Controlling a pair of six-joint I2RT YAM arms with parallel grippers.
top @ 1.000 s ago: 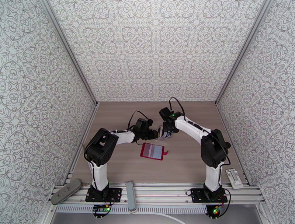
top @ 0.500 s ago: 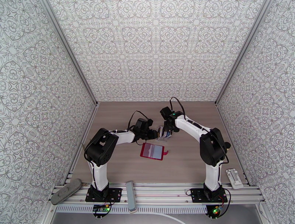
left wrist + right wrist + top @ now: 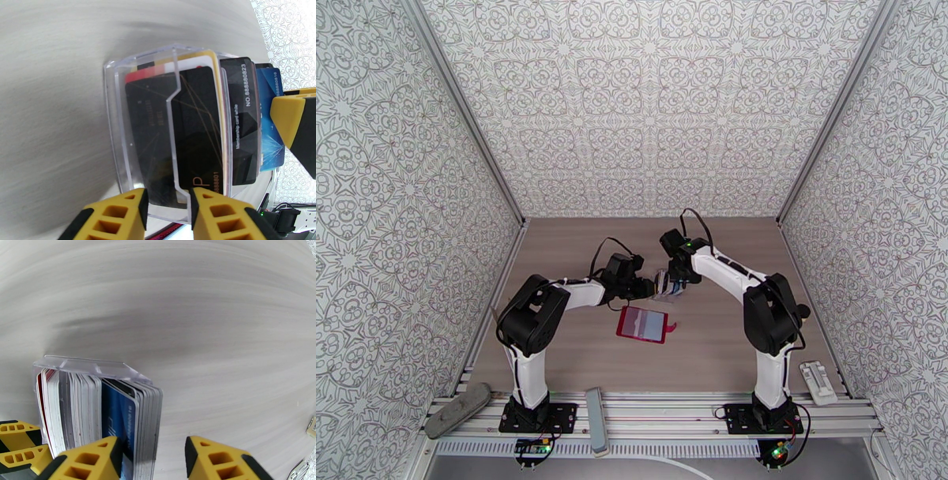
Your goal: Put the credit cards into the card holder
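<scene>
A clear plastic box holds the credit cards as an upright stack, black ones in front and a blue one at the far end. My left gripper is shut on the box's lower edge. My right gripper stands open, its fingers straddling the outer cards of the stack, and one of those fingers sits beside the blue card. Both grippers meet at the box mid-table. The card holder, a red wallet, lies open and flat just in front of them.
A grey bar lies across the front rail between the arm bases. A grey oblong object rests at the front left and a white device at the front right. Patterned walls close in three sides.
</scene>
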